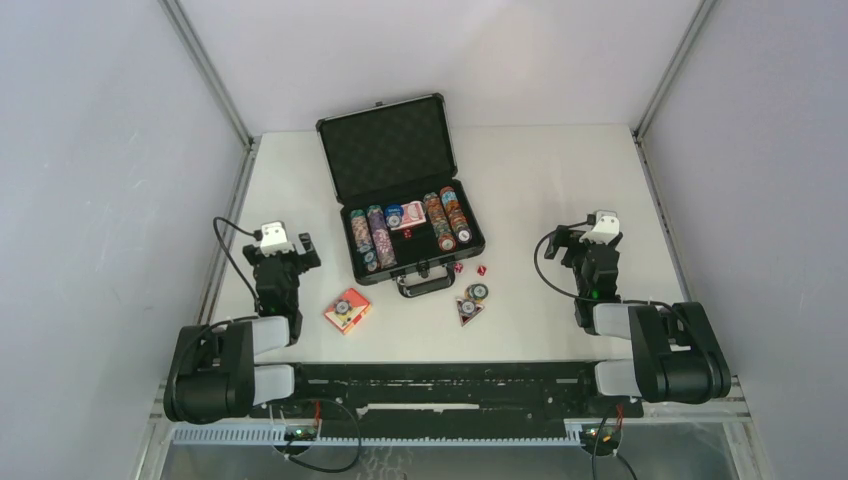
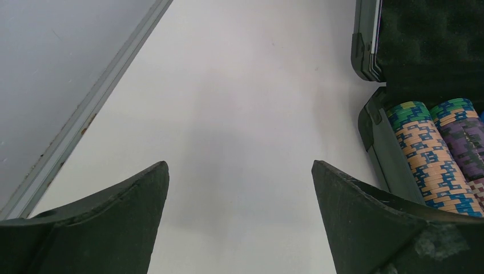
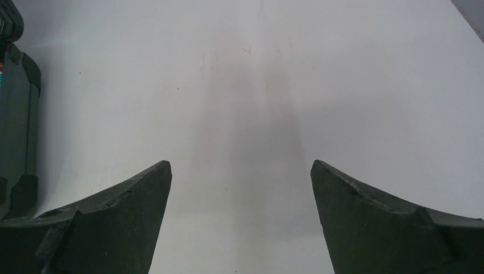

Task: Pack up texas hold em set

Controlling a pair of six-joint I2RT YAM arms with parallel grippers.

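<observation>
Standing open mid-surface, nearer the far edge, the black case has its lid tilted back. Rows of poker chips sit on edge in its foam on either side of a red card box. Outside the case, toward the near edge, lie a second card box, two red dice just beside the handle, and a small heap of buttons. The left jaws and right jaws, off either end of the case, gape fully wide and hold nothing.
</observation>
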